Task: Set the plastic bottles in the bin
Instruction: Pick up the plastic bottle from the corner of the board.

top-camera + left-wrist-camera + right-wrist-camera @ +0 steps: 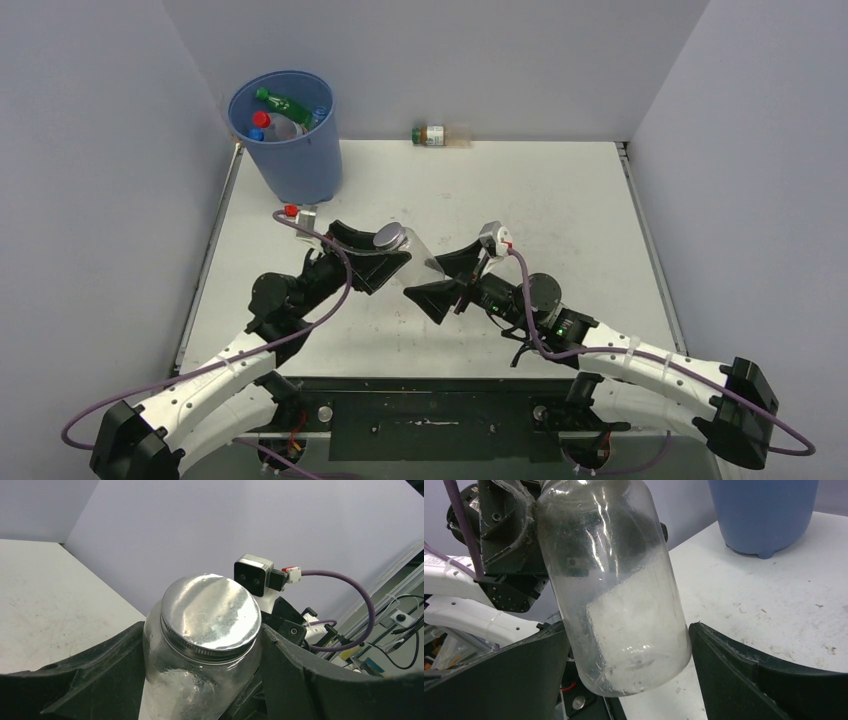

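A clear jar-like bottle [410, 252] with a silver screw lid [210, 611] is held tilted above the table between the two arms. My left gripper [372, 252] is shut on its neck end, just under the lid [200, 680]. My right gripper [442, 276] is open, with its jaws on either side of the bottle's base [624, 645]. The blue bin [300, 160] stands at the far left corner and also shows in the right wrist view [764, 515]. It holds a green bottle [285, 103] and others with red and blue caps.
A small bottle with a green cap and a white label [431, 135] lies against the back wall, at the table's far edge. Grey walls close in the table on three sides. Purple cables loop off both wrists.
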Controlling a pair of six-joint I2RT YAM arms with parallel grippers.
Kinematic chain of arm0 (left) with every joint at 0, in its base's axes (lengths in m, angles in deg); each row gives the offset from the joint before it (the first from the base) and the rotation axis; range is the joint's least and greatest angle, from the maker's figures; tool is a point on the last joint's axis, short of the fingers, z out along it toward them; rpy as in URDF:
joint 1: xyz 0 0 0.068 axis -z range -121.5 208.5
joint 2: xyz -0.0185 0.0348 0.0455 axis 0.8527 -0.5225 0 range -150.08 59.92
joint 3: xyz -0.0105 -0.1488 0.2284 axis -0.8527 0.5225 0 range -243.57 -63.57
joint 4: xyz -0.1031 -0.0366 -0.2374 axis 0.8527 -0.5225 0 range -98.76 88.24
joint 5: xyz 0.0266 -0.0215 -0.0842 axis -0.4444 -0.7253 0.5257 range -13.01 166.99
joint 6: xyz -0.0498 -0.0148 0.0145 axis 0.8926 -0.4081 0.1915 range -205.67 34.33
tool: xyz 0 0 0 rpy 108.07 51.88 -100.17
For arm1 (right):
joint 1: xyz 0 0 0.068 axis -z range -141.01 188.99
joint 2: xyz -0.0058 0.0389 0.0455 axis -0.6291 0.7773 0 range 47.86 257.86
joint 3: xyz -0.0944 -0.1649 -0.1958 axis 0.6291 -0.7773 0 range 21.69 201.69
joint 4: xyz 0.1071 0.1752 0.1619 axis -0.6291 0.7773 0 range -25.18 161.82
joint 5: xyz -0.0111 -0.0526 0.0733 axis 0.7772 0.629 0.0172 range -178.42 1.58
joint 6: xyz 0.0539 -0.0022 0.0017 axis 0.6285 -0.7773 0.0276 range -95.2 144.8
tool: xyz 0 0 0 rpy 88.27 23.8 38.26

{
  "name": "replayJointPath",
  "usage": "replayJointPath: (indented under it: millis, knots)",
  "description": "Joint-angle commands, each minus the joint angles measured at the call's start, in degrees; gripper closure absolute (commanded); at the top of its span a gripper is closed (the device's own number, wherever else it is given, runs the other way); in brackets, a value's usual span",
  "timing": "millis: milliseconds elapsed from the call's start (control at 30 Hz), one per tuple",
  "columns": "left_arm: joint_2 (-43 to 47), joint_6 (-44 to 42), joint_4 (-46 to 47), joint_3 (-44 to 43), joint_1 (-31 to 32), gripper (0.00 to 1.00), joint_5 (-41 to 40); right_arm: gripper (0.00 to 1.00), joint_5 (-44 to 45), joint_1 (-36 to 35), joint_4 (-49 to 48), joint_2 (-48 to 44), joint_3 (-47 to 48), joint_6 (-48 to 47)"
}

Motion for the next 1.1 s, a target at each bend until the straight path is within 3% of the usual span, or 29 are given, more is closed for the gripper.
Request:
replayJointPath:
  millis: [0, 67, 100, 167, 233, 300, 467, 733, 967, 1067]
  knots:
    - [0.9, 3.8, 5.9, 0.8, 0.3, 0.99, -1.4, 0.21, -0.8, -0.1, -6.5, 3.0, 2.5, 1.0]
    - [1.9, 3.2, 3.8, 1.0, 0.3, 0.8, -1.4, 0.39, -1.2, -0.1, -6.2, 3.5, 2.6, 1.0]
    - [2.8, 2.7, 2.2, 0.9, 0.3, 0.65, -1.6, 0.45, -1.3, -0.1, -5.7, 3.5, 2.7, 0.7]
    - [4.3, 1.1, -0.6, 0.8, 0.3, 0.46, -2.0, 0.53, -1.7, -0.1, -4.1, 3.1, 3.1, -0.1]
    - [5.8, -0.7, -2.8, 0.7, 0.2, 0.34, -2.2, 0.57, -2.4, -0.1, -2.0, 2.5, 3.7, -1.3]
    - [7.3, -2.9, -5.1, -0.1, -0.1, 0.27, -2.2, 0.59, -3.7, 0.0, 0.4, 1.7, 4.4, -2.7]
    - [9.6, -4.6, -12.9, -4.5, -2.9, 0.21, -0.9, 0.61, -5.7, 0.0, 4.8, 0.3, 5.2, -4.8]
    - [6.2, 3.3, -7.5, -5.6, -7.6, 0.14, 6.9, 0.61, -6.5, 0.0, 4.9, 0.3, 4.8, -5.1]
    - [5.2, 3.1, -8.3, -5.5, -7.6, 0.18, 8.3, 0.61, -5.8, 0.1, 4.1, -0.1, 4.6, -4.8]
    - [5.0, 3.1, -7.8, -5.2, -7.6, 0.29, 8.8, 0.61, -5.7, 0.0, 3.8, 0.0, 4.4, -4.7]
